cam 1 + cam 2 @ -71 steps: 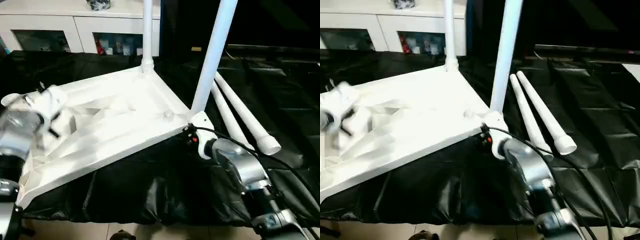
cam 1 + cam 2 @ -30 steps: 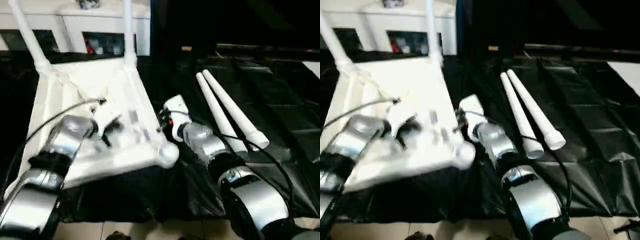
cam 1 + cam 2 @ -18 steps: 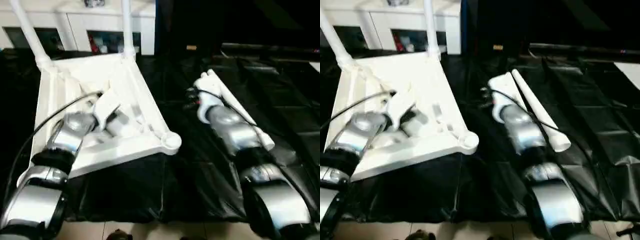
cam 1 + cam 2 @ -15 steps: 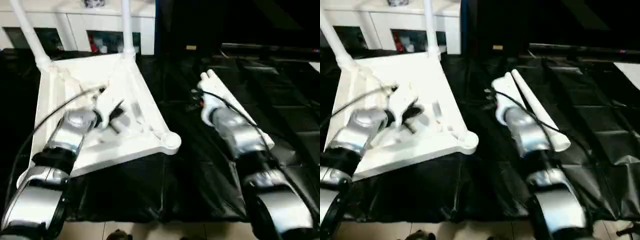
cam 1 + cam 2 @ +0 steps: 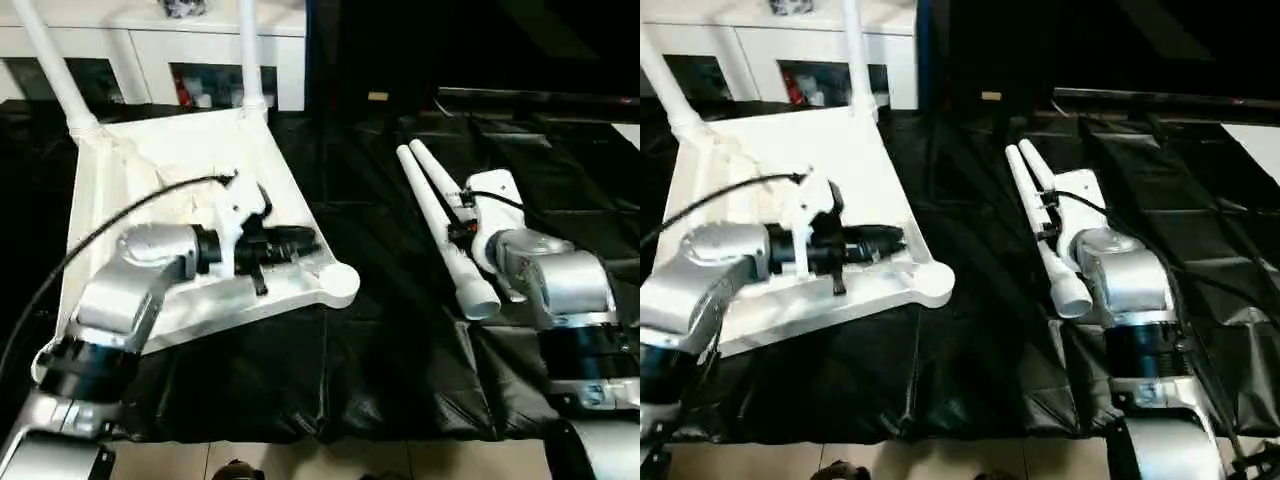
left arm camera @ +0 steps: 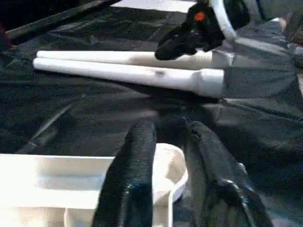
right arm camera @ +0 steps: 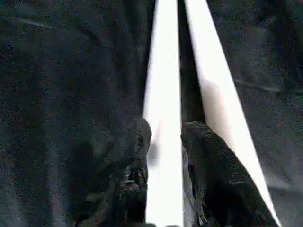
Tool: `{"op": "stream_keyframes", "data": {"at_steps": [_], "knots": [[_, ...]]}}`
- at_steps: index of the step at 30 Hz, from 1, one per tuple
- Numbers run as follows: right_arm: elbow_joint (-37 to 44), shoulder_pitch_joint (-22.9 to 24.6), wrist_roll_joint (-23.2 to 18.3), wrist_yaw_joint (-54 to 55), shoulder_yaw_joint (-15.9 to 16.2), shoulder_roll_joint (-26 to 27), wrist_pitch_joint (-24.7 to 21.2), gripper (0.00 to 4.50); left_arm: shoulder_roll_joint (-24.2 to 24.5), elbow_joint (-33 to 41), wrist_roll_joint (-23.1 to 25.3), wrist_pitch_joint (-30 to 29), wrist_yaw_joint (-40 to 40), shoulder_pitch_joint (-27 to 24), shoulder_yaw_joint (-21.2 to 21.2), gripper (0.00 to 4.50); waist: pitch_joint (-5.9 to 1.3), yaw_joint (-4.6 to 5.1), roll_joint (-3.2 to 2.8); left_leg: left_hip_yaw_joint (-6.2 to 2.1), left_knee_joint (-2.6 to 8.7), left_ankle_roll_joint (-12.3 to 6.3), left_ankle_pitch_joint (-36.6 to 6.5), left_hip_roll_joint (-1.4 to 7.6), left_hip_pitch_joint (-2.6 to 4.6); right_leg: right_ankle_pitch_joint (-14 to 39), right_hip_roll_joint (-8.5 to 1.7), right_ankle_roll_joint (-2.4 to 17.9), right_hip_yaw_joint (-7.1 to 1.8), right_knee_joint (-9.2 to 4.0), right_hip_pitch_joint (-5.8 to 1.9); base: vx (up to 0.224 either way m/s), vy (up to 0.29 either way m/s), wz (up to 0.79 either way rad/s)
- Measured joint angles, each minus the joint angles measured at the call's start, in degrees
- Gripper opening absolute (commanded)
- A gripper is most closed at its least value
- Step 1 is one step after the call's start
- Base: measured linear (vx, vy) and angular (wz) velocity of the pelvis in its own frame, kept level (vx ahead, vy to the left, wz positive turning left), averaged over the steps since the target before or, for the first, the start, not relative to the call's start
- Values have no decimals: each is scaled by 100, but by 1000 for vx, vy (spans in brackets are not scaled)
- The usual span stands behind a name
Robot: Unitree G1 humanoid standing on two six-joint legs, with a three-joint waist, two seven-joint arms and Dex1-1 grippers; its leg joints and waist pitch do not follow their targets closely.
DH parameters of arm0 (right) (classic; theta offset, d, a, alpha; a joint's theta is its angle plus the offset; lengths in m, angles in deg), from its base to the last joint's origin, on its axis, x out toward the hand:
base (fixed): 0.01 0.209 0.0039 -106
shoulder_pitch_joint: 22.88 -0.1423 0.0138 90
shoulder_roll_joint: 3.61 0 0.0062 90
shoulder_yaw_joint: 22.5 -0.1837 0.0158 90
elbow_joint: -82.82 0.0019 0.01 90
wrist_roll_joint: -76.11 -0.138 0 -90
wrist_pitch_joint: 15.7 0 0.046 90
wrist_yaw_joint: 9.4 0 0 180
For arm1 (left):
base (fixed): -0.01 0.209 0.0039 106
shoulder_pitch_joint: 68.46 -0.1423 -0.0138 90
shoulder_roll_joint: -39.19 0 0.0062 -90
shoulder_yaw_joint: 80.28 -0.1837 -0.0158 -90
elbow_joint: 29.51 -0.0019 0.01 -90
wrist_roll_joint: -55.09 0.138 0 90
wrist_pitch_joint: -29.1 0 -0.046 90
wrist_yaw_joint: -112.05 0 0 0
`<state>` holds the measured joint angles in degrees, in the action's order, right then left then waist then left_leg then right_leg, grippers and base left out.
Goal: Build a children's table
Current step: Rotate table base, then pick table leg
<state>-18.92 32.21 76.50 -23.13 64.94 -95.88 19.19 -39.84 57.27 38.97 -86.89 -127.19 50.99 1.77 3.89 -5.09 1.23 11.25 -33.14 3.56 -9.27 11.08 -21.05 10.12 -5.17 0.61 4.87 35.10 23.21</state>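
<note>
both arms have swung since a second ago: the right gripper (image 7: 163, 137) has left the tabletop's corner and now straddles one of two loose legs (image 5: 440, 228) lying side by side on the black sheet (image 5: 380, 340), its fingers apart on either side of the tube (contact unclear). the left gripper (image 6: 165, 137) hangs above the upturned tabletop (image 5: 150, 170), pointing at its near corner socket (image 5: 340, 283), fingers parted and empty. two fitted legs (image 5: 250, 50) stand at the far corners.
</note>
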Motion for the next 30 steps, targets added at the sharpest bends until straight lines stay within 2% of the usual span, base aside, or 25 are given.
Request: {"op": "stream_keyframes", "data": {"at_steps": [8,9,15,19,20,24,30], "knots": [[-522,-50,-1,-48,-1,-36,1,223,27,317,-65,-414,-50,-38,-130,197,0,-1,0,0,-2,0,0,-3,-3,-15,0,24,-6,-1,-1,0,0,0],[-551,-51,-1,-51,0,-43,1,244,40,331,-78,-442,-51,-50,-154,211,0,-1,0,0,-2,0,0,-3,-3,-14,0,23,-6,-1,-1,0,0,0],[-1345,-338,2,-151,45,-152,280,282,101,536,-106,-570,-61,-85,-205,251,-1,6,1,1,-6,0,0,-3,-2,-14,1,23,-9,1,-1,0,0,0],[-1943,-479,48,-409,307,-245,324,298,187,594,-50,-571,-56,-87,-262,280,-1,4,1,1,-8,0,0,-3,-3,-15,1,24,-9,4,-1,0,0,0],[-2045,-482,46,-463,314,-245,321,298,188,594,-23,-565,-43,-87,-277,280,-1,-1,1,1,-9,-1,0,-3,-3,-15,1,24,-9,4,-2,0,0,0],[-2306,-614,18,-656,312,-283,322,248,204,594,13,-541,-27,-87,-324,311,-2,-1,4,0,-33,-2,0,-1,-4,-15,1,24,-11,15,-4,0,0,0],[-2838,-847,-25,-813,301,-388,441,203,301,641,12,-543,-45,-86,-328,311,-2,-2,6,0,-42,-2,-1,0,-4,-16,0,25,-13,21,-5,0,0,0]]}}
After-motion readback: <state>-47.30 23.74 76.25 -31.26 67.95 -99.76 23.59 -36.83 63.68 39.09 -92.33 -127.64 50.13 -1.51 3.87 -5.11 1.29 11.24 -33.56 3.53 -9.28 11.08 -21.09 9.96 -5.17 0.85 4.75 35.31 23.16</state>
